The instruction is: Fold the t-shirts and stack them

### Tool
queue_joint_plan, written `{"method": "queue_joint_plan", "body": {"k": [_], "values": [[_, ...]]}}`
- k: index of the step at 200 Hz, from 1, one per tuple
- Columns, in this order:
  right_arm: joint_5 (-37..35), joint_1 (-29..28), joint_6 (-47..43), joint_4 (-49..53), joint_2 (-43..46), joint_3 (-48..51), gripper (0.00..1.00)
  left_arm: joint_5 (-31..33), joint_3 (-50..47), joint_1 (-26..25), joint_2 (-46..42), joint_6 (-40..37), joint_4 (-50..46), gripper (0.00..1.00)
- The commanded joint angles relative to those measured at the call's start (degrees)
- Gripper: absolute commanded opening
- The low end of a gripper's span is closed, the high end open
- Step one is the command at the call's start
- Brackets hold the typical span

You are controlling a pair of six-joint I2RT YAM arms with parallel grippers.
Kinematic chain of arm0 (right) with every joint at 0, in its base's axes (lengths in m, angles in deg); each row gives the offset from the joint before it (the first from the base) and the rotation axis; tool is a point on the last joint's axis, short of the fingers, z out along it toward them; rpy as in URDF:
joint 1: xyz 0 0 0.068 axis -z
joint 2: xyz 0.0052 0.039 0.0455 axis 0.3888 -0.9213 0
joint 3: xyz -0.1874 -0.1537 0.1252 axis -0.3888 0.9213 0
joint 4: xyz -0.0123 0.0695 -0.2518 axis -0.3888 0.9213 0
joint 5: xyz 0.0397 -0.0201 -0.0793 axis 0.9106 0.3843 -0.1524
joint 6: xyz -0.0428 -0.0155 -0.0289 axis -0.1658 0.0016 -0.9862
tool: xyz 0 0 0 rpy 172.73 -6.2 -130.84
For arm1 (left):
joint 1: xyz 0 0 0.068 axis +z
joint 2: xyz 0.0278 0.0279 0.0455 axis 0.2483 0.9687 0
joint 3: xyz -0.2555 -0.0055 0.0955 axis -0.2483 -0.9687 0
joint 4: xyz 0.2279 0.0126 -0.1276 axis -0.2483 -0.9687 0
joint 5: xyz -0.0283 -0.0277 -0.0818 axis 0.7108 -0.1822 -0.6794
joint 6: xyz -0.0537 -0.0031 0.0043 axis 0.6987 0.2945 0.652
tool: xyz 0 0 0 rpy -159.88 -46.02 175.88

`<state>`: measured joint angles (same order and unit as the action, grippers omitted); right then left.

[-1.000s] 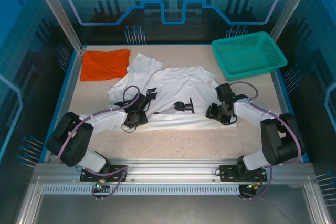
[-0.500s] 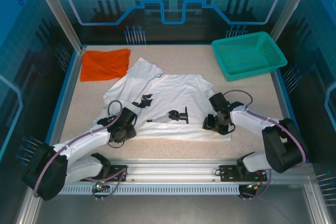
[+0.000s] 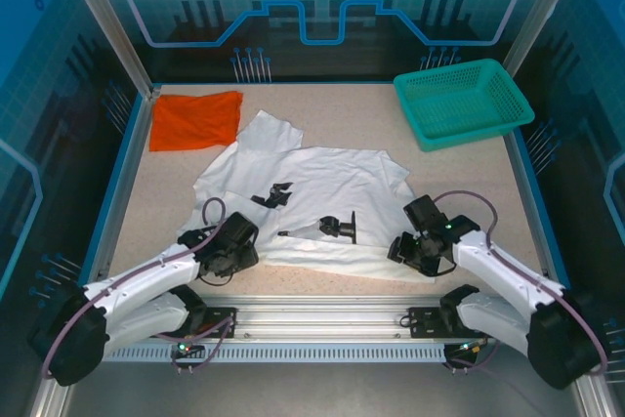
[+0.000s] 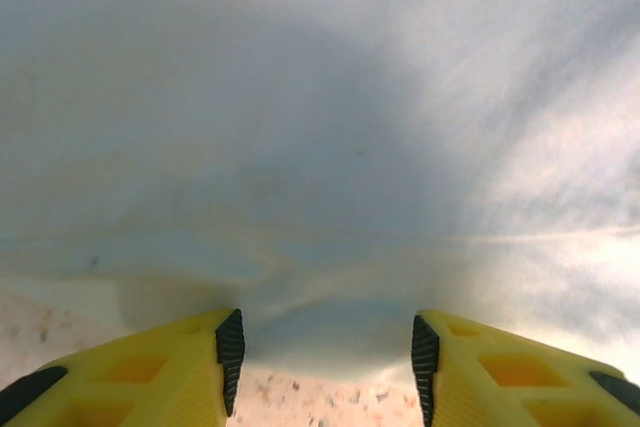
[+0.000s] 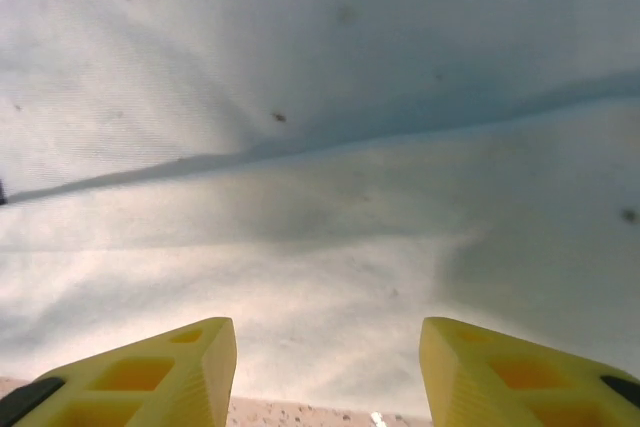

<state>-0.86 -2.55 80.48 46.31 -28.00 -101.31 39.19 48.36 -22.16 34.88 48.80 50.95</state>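
Observation:
The white t-shirt lies spread across the middle of the table, its black graphic facing up. Its near hem reaches close to the front edge. My left gripper sits low at the shirt's near-left hem. In the left wrist view its yellow fingers stand apart, and the left gripper is open with the white cloth edge lying between the pads. My right gripper is at the near-right hem. The right gripper is open over white cloth. The orange-red t-shirt lies flat at the back left.
A teal mesh basket stands at the back right corner. Blue walls close in the speckled tabletop on three sides. A metal rail with both arm bases runs along the near edge.
Both arms drew back toward the near edge and the white shirt slid nearer with them. Both pairs of jaws now stand a little wider.

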Motion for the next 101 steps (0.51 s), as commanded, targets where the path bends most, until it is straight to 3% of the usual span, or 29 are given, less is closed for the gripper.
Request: {"method": "queue_joint_plan", "body": {"k": [1, 20, 41, 49, 62, 80, 101], "values": [[-3.76, 0.87, 0.73, 5.75, 3.45, -3.12, 0.57, 0.29, 7.02, -0.31, -2.49, -0.78, -6.11, 0.54], [-7.63, 2.97, -3.22, 4.48, 5.34, -7.29, 0.61, 1.89, 15.62, 1.57, -1.38, -4.70, -7.44, 0.61], [-11.61, 5.48, -10.21, -2.52, 5.45, -10.81, 0.64, -1.70, 24.87, 8.74, 4.04, -8.79, -5.83, 0.64], [-11.66, 6.58, -13.25, -6.16, 4.60, -11.64, 0.70, -2.98, 28.00, 10.98, 6.60, -9.90, -4.59, 0.65], [-9.01, 8.46, -18.91, -12.73, 1.62, -13.05, 0.71, -4.37, 32.96, 13.38, 11.44, -11.50, -2.58, 0.68], [-9.19, 11.62, -21.39, -14.08, -7.08, -17.95, 0.66, -5.20, 40.80, 16.19, 19.59, -13.00, -2.05, 0.72], [-6.79, 16.02, -24.40, -14.25, -19.34, -24.54, 0.51, -8.51, 47.72, 19.65, 28.14, -13.64, 0.07, 0.74]]}}
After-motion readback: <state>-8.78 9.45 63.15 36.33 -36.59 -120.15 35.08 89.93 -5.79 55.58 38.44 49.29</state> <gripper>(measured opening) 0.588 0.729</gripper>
